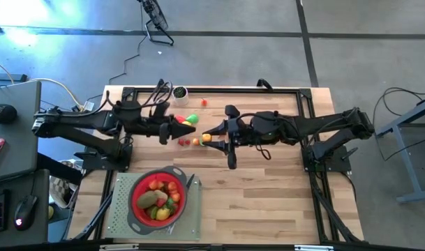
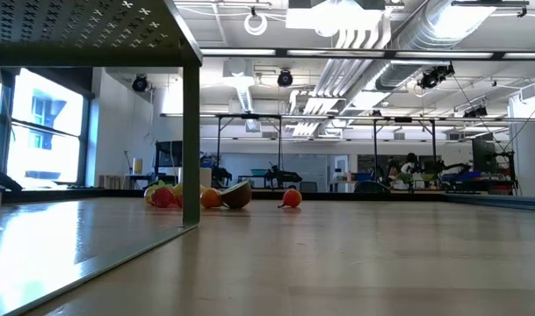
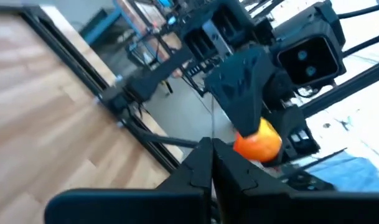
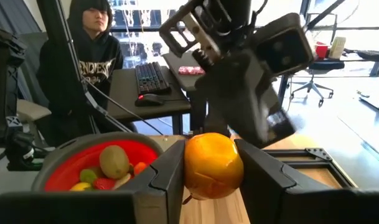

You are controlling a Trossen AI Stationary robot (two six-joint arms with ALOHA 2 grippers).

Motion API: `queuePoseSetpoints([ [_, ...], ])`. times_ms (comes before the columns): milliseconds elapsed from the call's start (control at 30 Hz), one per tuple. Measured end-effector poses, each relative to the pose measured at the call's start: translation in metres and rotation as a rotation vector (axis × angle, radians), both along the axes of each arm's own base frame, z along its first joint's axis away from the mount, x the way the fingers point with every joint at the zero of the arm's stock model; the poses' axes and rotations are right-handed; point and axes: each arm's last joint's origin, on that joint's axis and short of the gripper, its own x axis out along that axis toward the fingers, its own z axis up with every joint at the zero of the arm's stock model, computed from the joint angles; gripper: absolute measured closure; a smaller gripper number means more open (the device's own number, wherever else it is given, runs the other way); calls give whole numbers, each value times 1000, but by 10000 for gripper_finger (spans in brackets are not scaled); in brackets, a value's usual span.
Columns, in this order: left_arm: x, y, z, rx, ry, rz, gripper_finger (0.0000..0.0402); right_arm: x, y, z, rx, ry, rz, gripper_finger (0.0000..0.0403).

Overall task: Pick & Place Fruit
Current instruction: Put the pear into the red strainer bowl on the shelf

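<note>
Right wrist view: a round orange toy fruit (image 4: 213, 165) is being gripped between the right gripper's (image 4: 211, 171) dark fingers (image 4: 167, 174); the left gripper's (image 3: 212, 163) fingers are being held fully closed, empty.

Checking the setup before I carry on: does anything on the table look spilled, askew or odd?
Nothing stands out. The red strainer sits upright on its mat with fruit inside, a few loose fruits lie mid-table, and the right gripper holds an orange fruit cleanly.
</note>
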Motion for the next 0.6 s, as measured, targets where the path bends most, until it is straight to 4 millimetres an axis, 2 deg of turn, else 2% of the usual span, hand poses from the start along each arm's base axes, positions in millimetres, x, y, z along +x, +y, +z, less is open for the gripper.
queuePoseSetpoints([
  [133, 0, 1, 3, 63, -36, 7, 368, 0, 0, -1, 1, 12, 0, 281],
  [367, 3, -1, 6, 137, -79, -39, 278, 0, 0, -1, 1, 14, 0, 279],
  [500, 5, -1, 7, 73, -90, -41, 225, 0, 0, -1, 0, 14, 0, 283],
  [600, 14, -1, 6, 16, -110, -41, 189, 0, 0, -2, -2, 17, 0, 278],
])
